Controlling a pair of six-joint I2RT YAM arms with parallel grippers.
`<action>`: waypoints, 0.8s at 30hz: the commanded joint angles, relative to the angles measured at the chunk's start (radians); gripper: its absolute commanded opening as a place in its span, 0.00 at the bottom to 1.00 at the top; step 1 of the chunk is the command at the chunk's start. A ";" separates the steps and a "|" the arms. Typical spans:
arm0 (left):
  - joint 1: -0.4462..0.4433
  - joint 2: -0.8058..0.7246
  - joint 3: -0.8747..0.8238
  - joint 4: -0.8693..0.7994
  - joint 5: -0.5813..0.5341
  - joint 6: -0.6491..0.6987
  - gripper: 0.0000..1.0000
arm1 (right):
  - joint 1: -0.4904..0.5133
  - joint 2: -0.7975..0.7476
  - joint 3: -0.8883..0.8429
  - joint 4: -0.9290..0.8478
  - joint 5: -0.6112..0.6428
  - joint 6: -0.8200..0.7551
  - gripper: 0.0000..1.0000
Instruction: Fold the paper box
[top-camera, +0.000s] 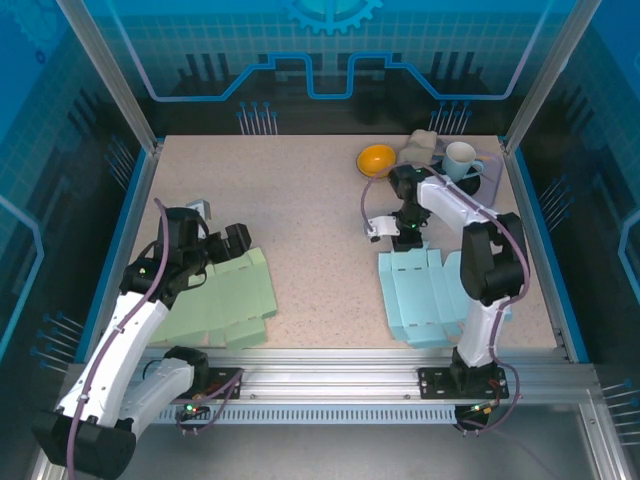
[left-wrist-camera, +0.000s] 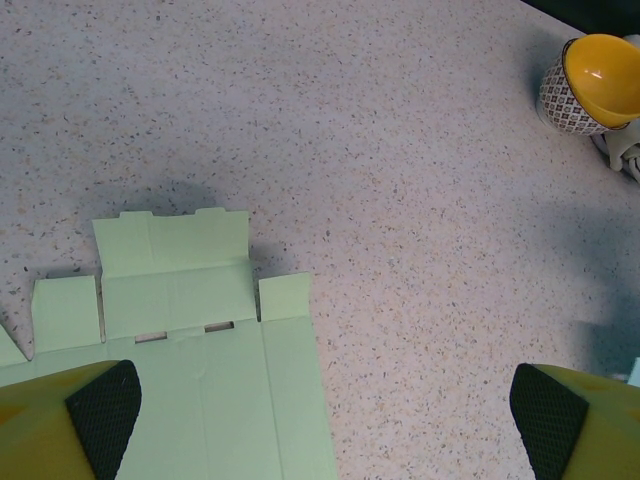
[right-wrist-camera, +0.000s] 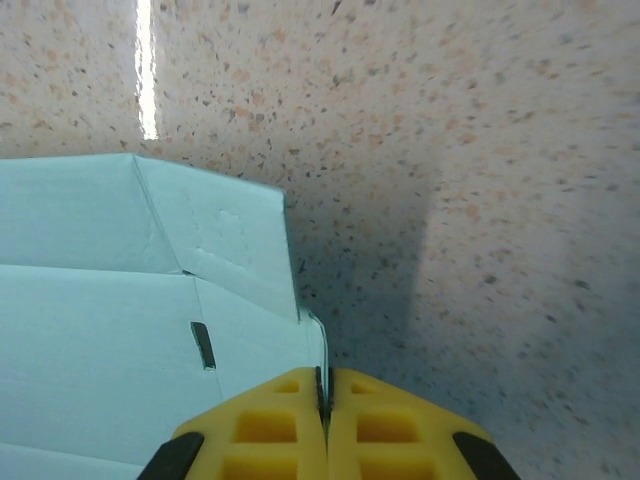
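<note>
Where the boxes lie: two flat sheets on the worktop (top-camera: 320, 200); the green paper box (top-camera: 235, 295) is well to the near left of the yellow bowl (top-camera: 376, 159), the blue paper box (top-camera: 415, 295) on the bowl's near side.
Crockery: one bowl, and one mug (top-camera: 460, 158) just right of it.
Left hand (left-wrist-camera: 325, 425): spread wide above the green box's edge, gripping nothing.
Right hand (right-wrist-camera: 325, 400): closed on a flap edge of the blue box.

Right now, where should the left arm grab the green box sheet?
Probably its notched end flap, coming from the bare table beyond it, jaws across the edge: the green box sheet lies flat, and that flap juts out past a crease.
</note>
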 joint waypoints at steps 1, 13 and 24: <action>-0.009 -0.001 0.002 -0.013 -0.005 0.015 0.99 | -0.019 -0.108 0.083 -0.002 -0.071 0.045 0.00; -0.010 0.056 0.156 0.127 0.330 -0.013 0.99 | -0.030 -0.314 0.299 0.222 -0.127 0.571 0.00; -0.046 0.176 0.262 0.155 0.466 0.034 0.99 | -0.084 -0.530 0.077 0.535 -0.144 1.207 0.00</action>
